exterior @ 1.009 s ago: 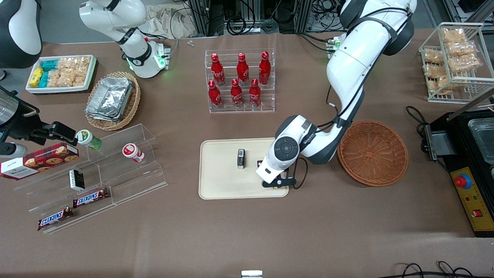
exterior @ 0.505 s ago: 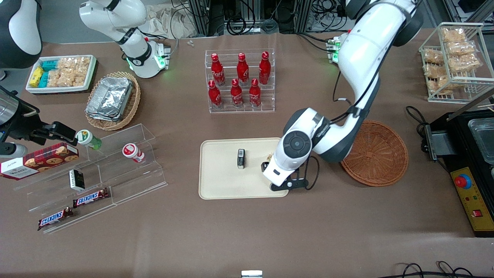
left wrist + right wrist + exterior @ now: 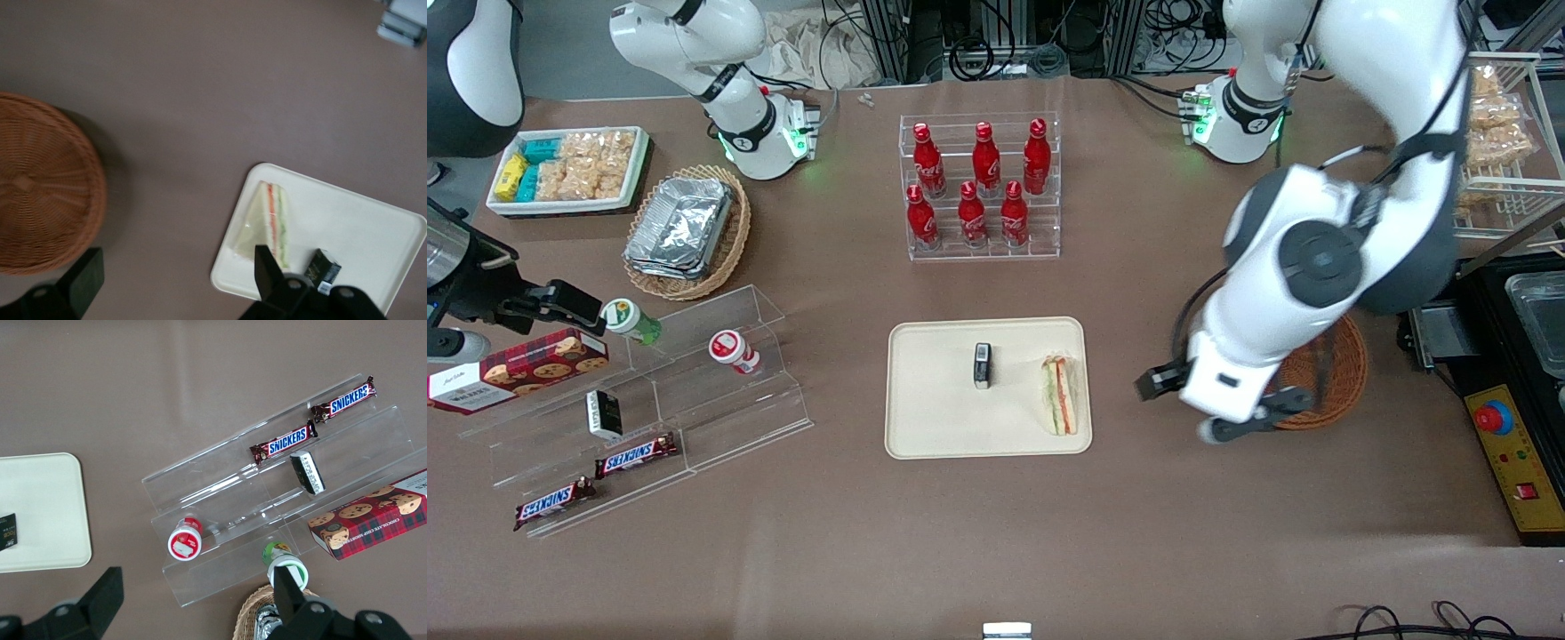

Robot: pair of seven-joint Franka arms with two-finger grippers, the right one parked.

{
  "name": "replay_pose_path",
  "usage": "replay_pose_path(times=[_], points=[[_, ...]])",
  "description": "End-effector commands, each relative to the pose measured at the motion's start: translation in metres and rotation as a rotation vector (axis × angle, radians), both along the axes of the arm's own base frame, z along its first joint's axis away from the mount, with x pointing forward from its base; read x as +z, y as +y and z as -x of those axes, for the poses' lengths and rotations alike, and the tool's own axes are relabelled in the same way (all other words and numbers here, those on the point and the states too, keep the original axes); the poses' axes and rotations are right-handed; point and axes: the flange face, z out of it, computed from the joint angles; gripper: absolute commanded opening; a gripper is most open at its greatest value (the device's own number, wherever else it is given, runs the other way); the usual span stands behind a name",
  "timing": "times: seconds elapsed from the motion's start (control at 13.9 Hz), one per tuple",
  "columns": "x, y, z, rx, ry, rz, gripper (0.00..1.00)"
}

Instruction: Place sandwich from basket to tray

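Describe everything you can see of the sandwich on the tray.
The sandwich is a triangular wedge of pale bread with green and orange-red filling stripes, in clear wrap. It lies flat on the beige tray, near the rim toward the working arm's end, apart from the small dark box. Nothing grips it: the open claw hangs away from the tray, by the basket.

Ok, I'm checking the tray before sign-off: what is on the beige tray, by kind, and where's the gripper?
Sandwich: 1
Small dark box: 1
Total on the tray: 2
The gripper, open, hovers over the table between the basket and the tray.
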Motion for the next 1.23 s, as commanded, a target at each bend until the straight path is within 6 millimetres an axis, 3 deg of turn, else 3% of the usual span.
replay_pose_path(times=[0.0, 0.29, 0.36, 0.5, 0.65, 0.86, 1.08, 1.15], points=[[0.030, 0.055, 0.012, -0.023, 0.008, 0.016, 1.00], [0.037, 0.121, 0.030, -0.150, -0.006, -0.006, 1.00], [0.045, 0.150, 0.031, -0.142, -0.012, -0.006, 1.00], [0.044, 0.175, 0.047, -0.191, 0.003, 0.024, 1.00], [0.041, 0.193, 0.062, -0.268, 0.008, 0.003, 1.00], [0.035, 0.202, 0.073, -0.339, 0.079, -0.104, 1.00], [0.058, 0.206, 0.058, -0.369, 0.052, -0.087, 1.00], [0.056, 0.204, 0.054, -0.382, 0.052, -0.090, 1.00]])
